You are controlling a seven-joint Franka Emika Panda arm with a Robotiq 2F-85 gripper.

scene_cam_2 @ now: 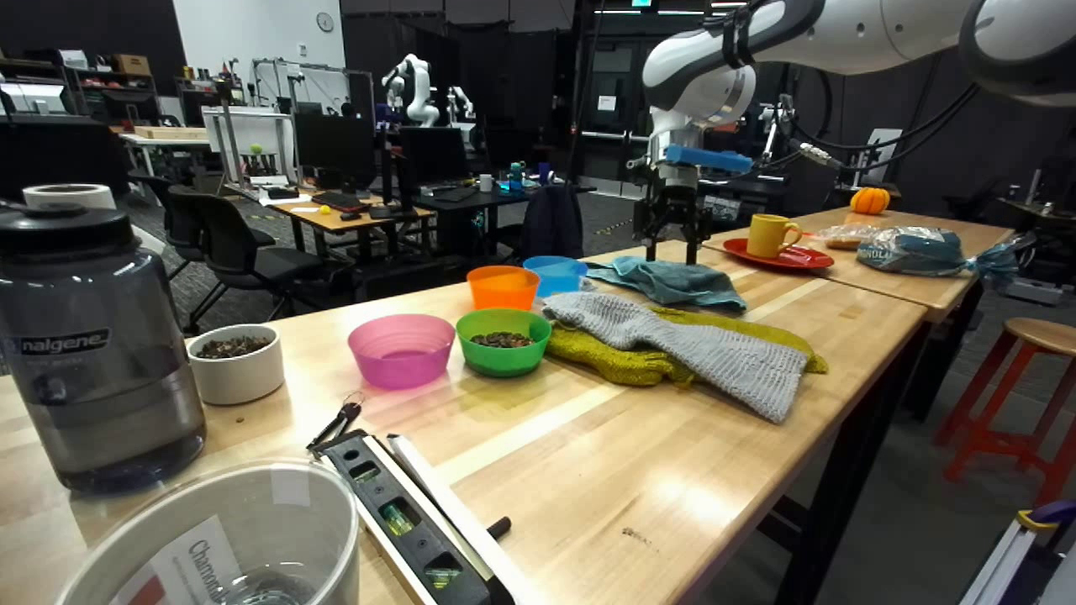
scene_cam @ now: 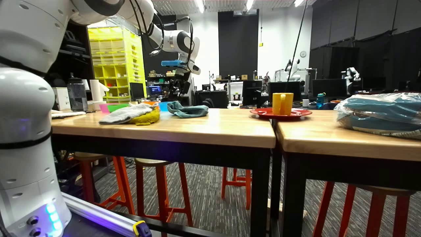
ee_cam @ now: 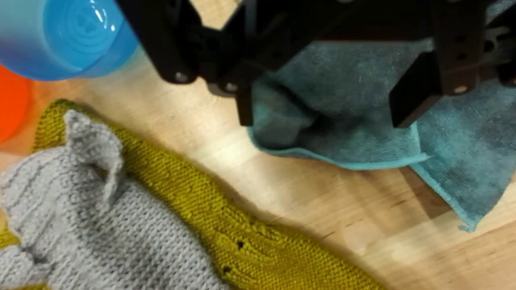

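Pointing down with fingers (ee_cam: 417,86) spread well apart and gripping nothing, right over a rumpled teal cloth (scene_cam_2: 672,284) on the wooden tabletop (scene_cam_2: 572,470); touching it or just clear of it, cannot tell. In the wrist view, between those fingers, only loose folds and a dark crease in the teal cloth. A strip of tabletop away, a gray knit cloth (ee_cam: 117,225) draped across a mustard knit cloth (ee_cam: 266,253). Close by, in an exterior view, four containers in a cluster: a blue bowl (scene_cam_2: 556,275) nearest the teal cloth, an orange bowl (scene_cam_2: 503,290) just beside it, then a green bowl (scene_cam_2: 498,363) with small dark bits inside, and a pink bowl (scene_cam_2: 402,367) at the outer end. Past the teal cloth and well apart from it, a yellow mug (scene_cam_2: 767,237) standing upright on a red plate (scene_cam_2: 814,259), with a plastic-wrapped blue bundle (scene_cam_2: 908,250) farther along. At the opposite end, a dark tinted water bottle (scene_cam_2: 101,361), a white bowl (scene_cam_2: 239,378) of dark loose matter, and a black spirit level (scene_cam_2: 416,538) lying near a key ring (scene_cam_2: 340,418).
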